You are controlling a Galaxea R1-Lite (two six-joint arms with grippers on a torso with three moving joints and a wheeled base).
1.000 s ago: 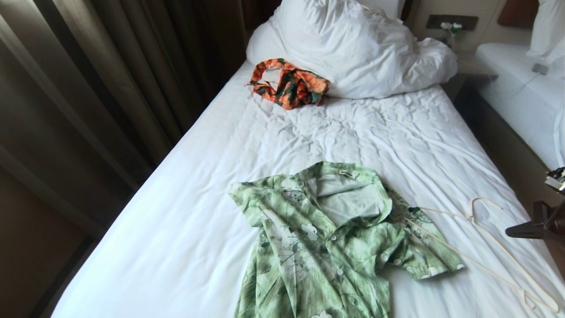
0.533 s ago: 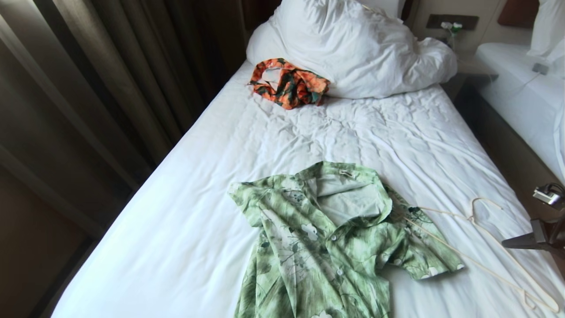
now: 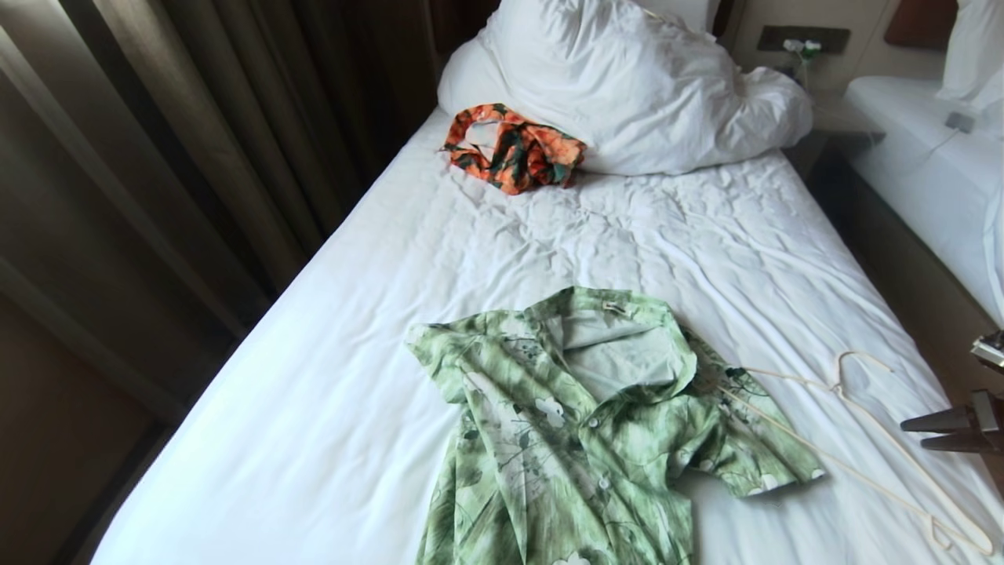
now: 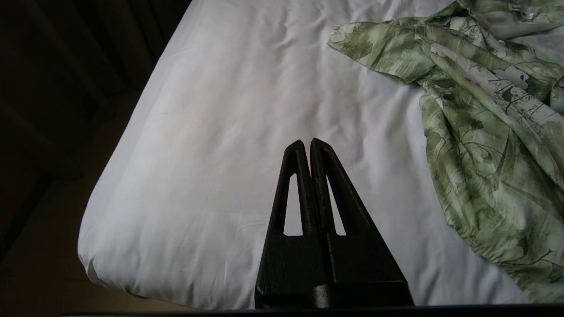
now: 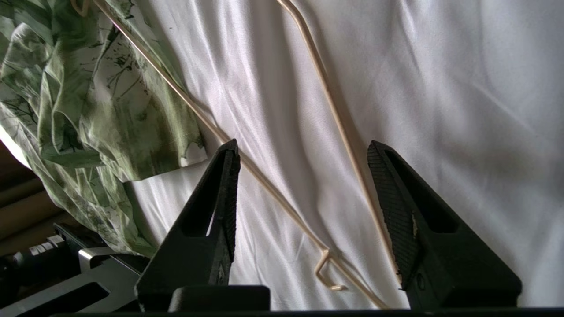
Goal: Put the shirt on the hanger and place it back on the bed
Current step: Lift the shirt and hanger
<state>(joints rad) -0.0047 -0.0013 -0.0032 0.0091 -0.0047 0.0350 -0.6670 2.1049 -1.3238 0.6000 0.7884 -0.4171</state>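
Observation:
The pale green leaf-print shirt (image 3: pixel 580 439) lies flat on the bed (image 3: pixel 376 353), collar toward the pillow. The cream wire hanger (image 3: pixel 838 384) lies on the sheet to its right, one end resting on the shirt's sleeve. My right gripper (image 3: pixel 914 436) reaches in from the bed's right edge, open, just above the hanger's outer end. In the right wrist view the gripper (image 5: pixel 303 147) is open with both hanger wires (image 5: pixel 340 127) between its fingers, untouched; the shirt sleeve (image 5: pixel 101 101) is alongside. My left gripper (image 4: pixel 306 141) is shut and empty over bare sheet (image 4: pixel 242 110), away from the shirt (image 4: pixel 484 132).
An orange-and-green floral garment (image 3: pixel 514 149) lies by the white pillow and bunched duvet (image 3: pixel 627 86) at the head of the bed. Dark curtains (image 3: pixel 196 157) run along the left side. A second white bed (image 3: pixel 933 165) stands across a narrow gap on the right.
My right gripper has opened from shut, and its wrist has turned and dropped slightly over the hanger's end. Shirt, hanger and left gripper have not moved.

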